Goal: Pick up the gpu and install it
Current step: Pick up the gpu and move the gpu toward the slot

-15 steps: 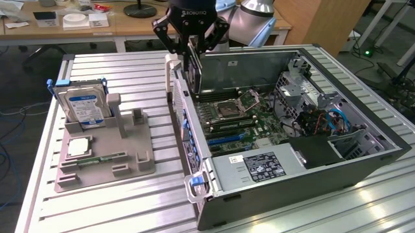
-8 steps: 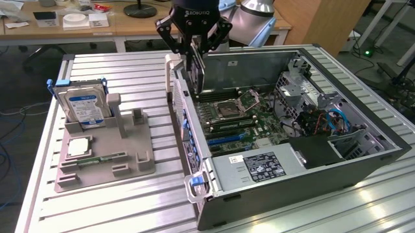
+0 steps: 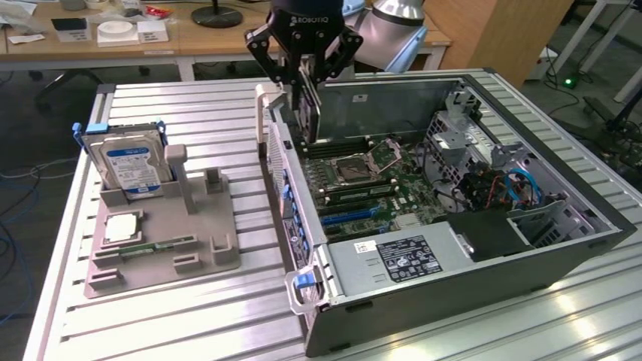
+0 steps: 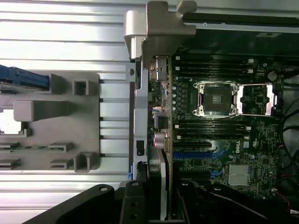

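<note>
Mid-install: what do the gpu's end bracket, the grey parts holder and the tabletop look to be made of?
The gpu bracket: bare metal, likely steel, judging by its dull silvery sheen and folded tabs. Parts holder: looks like plastic, matte uniform grey with blocky moulded posts and no shine. Tabletop: probably aluminium, with ribbed silvery slats that throw bright glare.

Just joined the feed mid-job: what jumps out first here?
The gripper, shut on the gpu, holds it upright over the motherboard of the open case, near its wall on the exterior view's left. Further left, a blue-labelled hard drive stands on edge in a grey holder.
</note>
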